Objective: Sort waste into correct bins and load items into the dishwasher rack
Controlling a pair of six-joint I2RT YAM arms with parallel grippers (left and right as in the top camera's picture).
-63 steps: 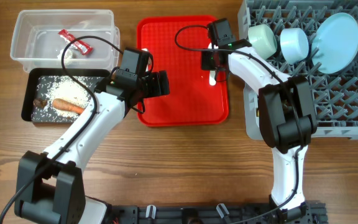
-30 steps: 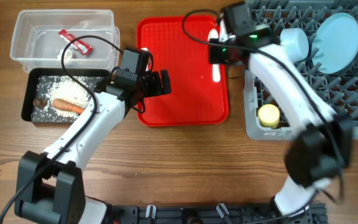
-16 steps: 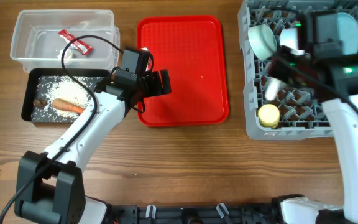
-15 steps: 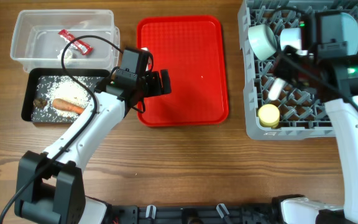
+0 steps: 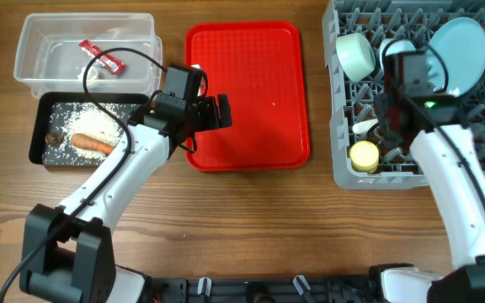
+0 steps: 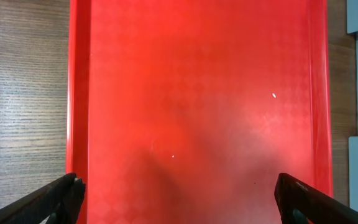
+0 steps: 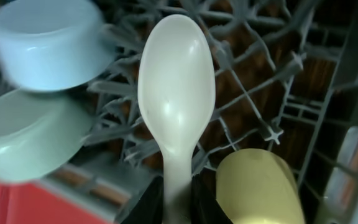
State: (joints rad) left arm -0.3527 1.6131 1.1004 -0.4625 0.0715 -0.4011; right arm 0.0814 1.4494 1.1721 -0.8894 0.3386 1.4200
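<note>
My right gripper [image 7: 178, 200] is shut on the handle of the white plastic spoon [image 7: 176, 81], which it holds low over the grey dishwasher rack [image 5: 340, 164]. In the overhead view the spoon's bowl [image 5: 365, 127] sticks out left of the right gripper [image 5: 386, 133], just above the yellow cup [image 5: 363, 155]. The pale-green bowl [image 5: 355, 55], light-blue bowl [image 5: 397, 50] and pale-blue plate [image 5: 459, 52] stand in the rack. My left gripper [image 5: 211, 124] hangs open over the red tray's left edge with nothing between its fingers [image 6: 67, 194].
The clear tub [image 5: 32, 38] holds a red wrapper [image 5: 101, 57] and a white scrap [image 5: 91, 74]. The black tray [image 5: 39, 135] holds a carrot [image 5: 91, 143], a brown lump [image 5: 55, 137] and rice [image 5: 99, 122]. The red tray [image 6: 197, 93] holds a few white specks.
My right arm has carried the spoon from the red tray across to the rack and brought it down beside the yellow cup. The left arm has not moved.
</note>
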